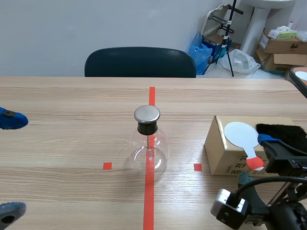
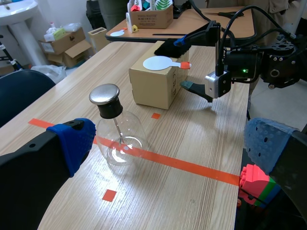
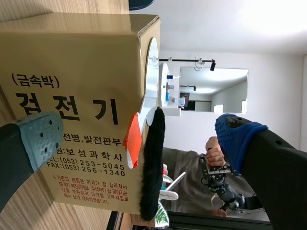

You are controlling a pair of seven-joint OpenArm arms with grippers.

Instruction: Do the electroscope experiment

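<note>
The electroscope (image 1: pixel 148 143), a clear glass flask with a metal cap, stands on the red tape line mid-table, ahead of my left gripper (image 2: pixel 170 143) in the left wrist view (image 2: pixel 117 136). That gripper (image 1: pixel 10 165) is open at the table's left edge and holds nothing. On the cardboard box (image 1: pixel 223 153) at the right lie a white disc paddle (image 1: pixel 241 134) with a red handle and a black fur pad (image 1: pixel 283 130). My right gripper (image 1: pixel 256 158) is open and turned sideways at the box's near corner. The red handle (image 3: pixel 133 139) and fur (image 3: pixel 152 163) lie between its fingers, untouched.
A dark chair (image 1: pixel 140 62) stands at the table's far side. Cardboard boxes (image 1: pixel 283 48) and bags sit on the floor at the back right. Coloured toy bricks (image 2: pixel 256 184) lie off the table by the left arm. A person's hands (image 3: pixel 213 155) show beyond the box.
</note>
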